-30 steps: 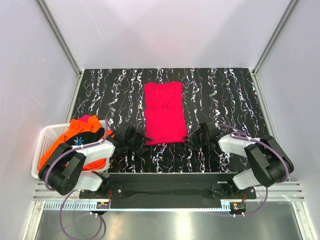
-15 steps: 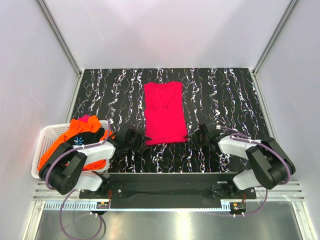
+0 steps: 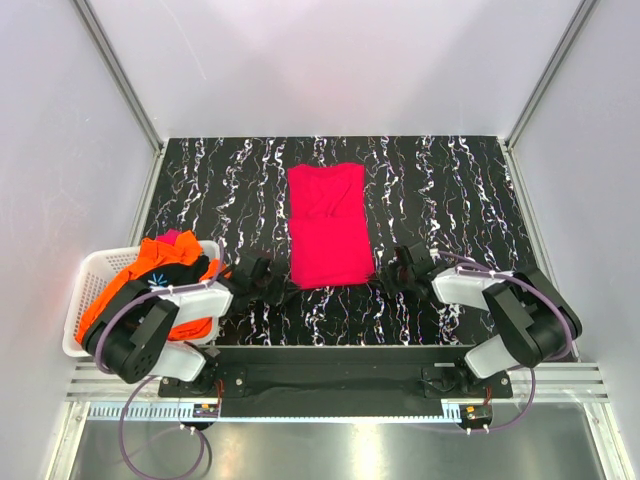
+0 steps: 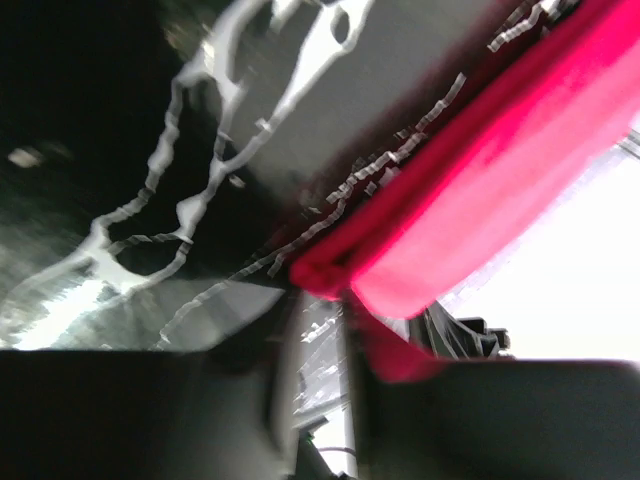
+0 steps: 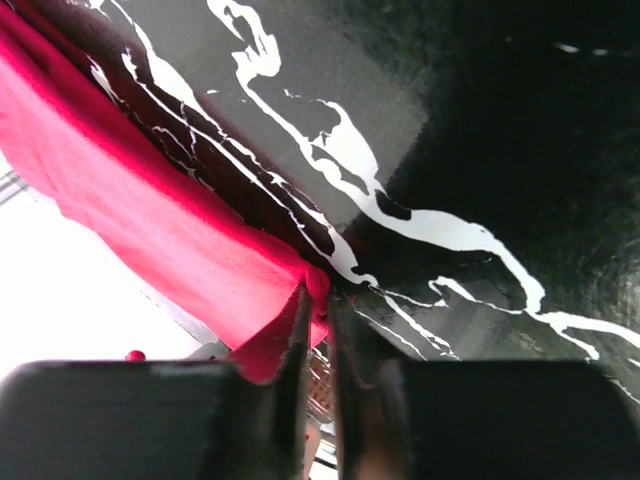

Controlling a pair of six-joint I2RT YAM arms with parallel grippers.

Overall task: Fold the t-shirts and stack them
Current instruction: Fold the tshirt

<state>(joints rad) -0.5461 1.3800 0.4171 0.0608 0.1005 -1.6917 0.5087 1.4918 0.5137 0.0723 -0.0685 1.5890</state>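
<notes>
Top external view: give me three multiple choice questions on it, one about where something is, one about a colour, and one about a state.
1. Where does the white basket sit?
A) at the far right corner
B) at the near left, by the edge of the table
C) in the middle

2. Which colour shows most in the pile of t-shirts in the basket?
A) orange
B) green
C) blue

3. How does the magenta-red t-shirt lie?
A) balled up
B) draped over the basket
C) flat, folded into a long strip

Answers:
1 B: the basket stands at the left side, close to the near edge.
2 A: orange cloth covers most of the pile, with some black on top.
3 C: the shirt lies smooth on the table as a narrow rectangle running from near to far.
</notes>
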